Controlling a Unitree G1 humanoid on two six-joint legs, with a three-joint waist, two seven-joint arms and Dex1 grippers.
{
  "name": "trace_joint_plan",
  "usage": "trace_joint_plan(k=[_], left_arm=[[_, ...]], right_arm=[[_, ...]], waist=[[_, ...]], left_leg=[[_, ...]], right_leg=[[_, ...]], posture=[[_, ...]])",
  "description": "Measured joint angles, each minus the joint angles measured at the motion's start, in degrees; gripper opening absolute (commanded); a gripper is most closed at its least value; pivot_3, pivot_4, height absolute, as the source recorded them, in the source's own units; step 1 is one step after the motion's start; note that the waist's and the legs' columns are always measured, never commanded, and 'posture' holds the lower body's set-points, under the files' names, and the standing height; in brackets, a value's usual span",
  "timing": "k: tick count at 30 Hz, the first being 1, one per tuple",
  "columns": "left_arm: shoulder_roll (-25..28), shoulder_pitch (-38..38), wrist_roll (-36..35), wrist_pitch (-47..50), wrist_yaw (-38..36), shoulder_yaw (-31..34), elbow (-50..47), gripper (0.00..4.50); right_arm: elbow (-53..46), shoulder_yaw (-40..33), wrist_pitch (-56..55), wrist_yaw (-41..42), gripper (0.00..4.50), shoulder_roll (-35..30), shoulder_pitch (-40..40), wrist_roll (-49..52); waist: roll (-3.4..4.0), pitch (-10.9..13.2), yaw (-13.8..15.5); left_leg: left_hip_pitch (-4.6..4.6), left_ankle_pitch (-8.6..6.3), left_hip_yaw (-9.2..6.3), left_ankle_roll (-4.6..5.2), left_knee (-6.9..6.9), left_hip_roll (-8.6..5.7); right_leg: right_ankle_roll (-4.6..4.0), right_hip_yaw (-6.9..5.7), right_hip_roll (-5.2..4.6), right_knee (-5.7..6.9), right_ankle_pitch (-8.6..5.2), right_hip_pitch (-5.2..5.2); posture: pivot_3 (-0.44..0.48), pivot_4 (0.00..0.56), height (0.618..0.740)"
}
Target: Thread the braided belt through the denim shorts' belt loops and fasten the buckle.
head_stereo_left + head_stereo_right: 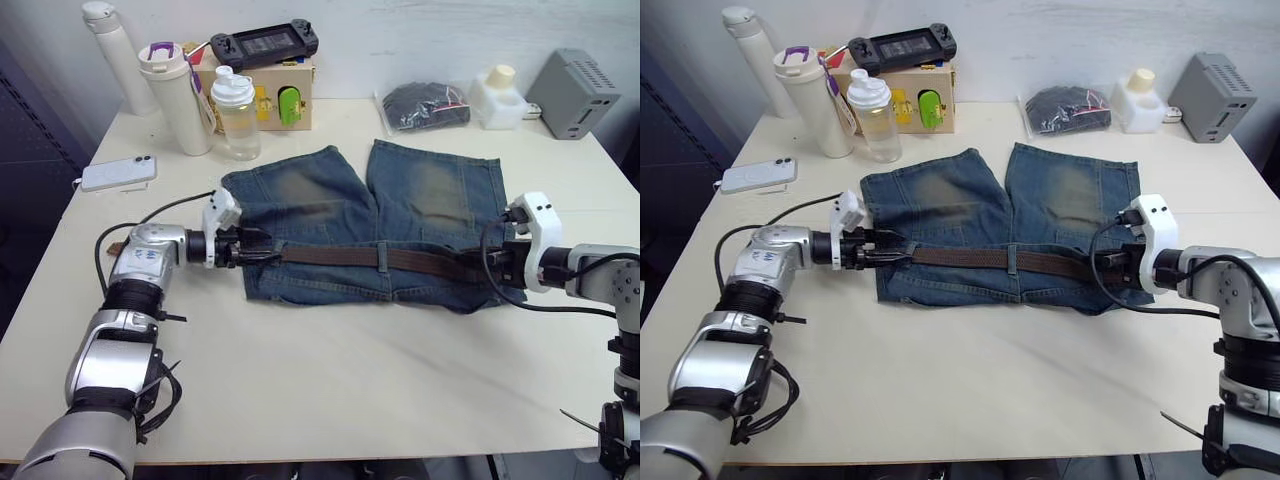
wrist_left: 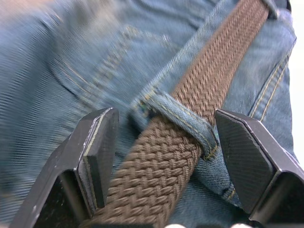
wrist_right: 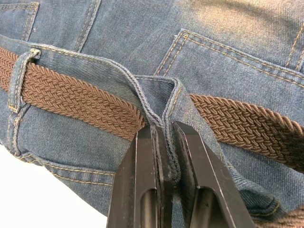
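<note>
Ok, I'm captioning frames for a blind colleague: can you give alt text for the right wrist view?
The right gripper pinches a raised fold of the denim shorts at the waistband. The braided belt runs across the shorts behind the fold and passes under a belt loop.

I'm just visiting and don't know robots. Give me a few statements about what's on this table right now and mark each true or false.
1. The braided belt lies across the waistband of the denim shorts. True.
2. The left tool is clamped shut on the belt. False: in the left wrist view its fingers stand open on either side of the belt, next to a belt loop.
3. The right tool pinches a fold of denim at the waistband. True.
4. A white phone lies on the shorts. False: it lies on the table, apart from them, on the robot's left.
5. The game controller rests on the shorts. False: it sits atop a wooden box at the table's far edge.
</note>
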Motion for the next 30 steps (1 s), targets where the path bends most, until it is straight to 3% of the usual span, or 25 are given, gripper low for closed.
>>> trace_joint_plan(k=[3,4,6,10,13,23,26,30], left_arm=[[-1.5,-1.5,1.2,-1.1,0.5,0.0,2.1,3.53],[-1.8,-1.7,1.5,-1.1,0.8,0.0,2.6,3.27],[-2.3,-2.1,1.5,-0.9,1.2,0.5,3.3,2.71],[-2.7,-3.4,1.2,1.4,0.7,2.0,4.9,0.87],[-3.0,-3.7,0.9,2.9,0.3,2.8,5.2,0.05],[-3.6,-1.6,0.5,-1.5,0.5,4.9,2.5,0.04],[-3.6,5.5,-3.6,-7.2,1.0,9.2,-12.0,0.04],[-1.1,18.9,-3.1,-18.9,2.2,9.9,-34.1,0.04]], right_arm=[[-0.2,-0.9,0.0,-0.6,0.06,0.1,0.5,0.3],[-0.5,-1.0,0.1,-0.8,0.02,0.2,0.5,0.4],[-1.0,-1.2,0.1,-1.2,0.0,0.3,0.5,0.7],[-1.2,-1.3,0.1,-1.5,0.0,0.3,0.7,1.0],[-1.2,-1.3,0.1,-1.6,0.0,0.3,0.8,1.1],[-2.7,-3.3,-2.3,-0.7,0.0,0.3,3.7,2.2],[-9.3,-9.7,-5.0,4.3,0.0,-1.1,8.9,7.0],[-18.3,-21.2,-6.4,12.8,0.0,-2.3,19.5,16.3]], waist=[[0.0,0.0,0.5],[0.0,0.0,0.6],[0.0,0.0,0.9],[0.0,0.0,0.9],[0.0,0.0,0.9],[-0.01,0.0,1.0],[-0.02,0.0,0.9],[0.0,0.0,0.9]], left_leg=[[-0.01,0.01,0.02,0.02,0.03,-0.04],[-0.01,0.01,0.02,0.03,0.05,-0.04],[-0.01,0.01,0.02,0.03,0.07,-0.04],[-0.01,0.01,0.01,0.03,0.06,-0.06],[-0.01,0.01,0.02,0.02,0.07,-0.06],[-0.04,0.01,0.0,0.02,0.05,-0.06],[-0.47,0.01,0.03,0.02,0.07,-0.05],[-0.35,-0.02,0.07,-0.03,-0.07,0.02]], right_leg=[[0.02,0.02,-0.03,0.01,0.01,0.0],[0.02,0.03,-0.03,0.02,0.01,0.0],[0.02,0.03,-0.03,0.04,0.01,0.0],[0.02,0.03,-0.04,0.04,0.01,0.0],[0.02,0.03,-0.03,0.04,0.01,0.0],[0.02,0.03,-0.05,0.05,0.01,-0.03],[0.03,0.11,-0.09,0.16,0.02,-0.57],[0.02,0.11,-0.09,0.16,0.02,-0.55]], posture=[[0.0,0.15,0.69],[0.0,0.15,0.69],[0.0,0.15,0.69],[0.0,0.15,0.69],[0.0,0.15,0.69],[0.0,0.15,0.69],[0.0,0.15,0.69],[0.0,0.15,0.69]])
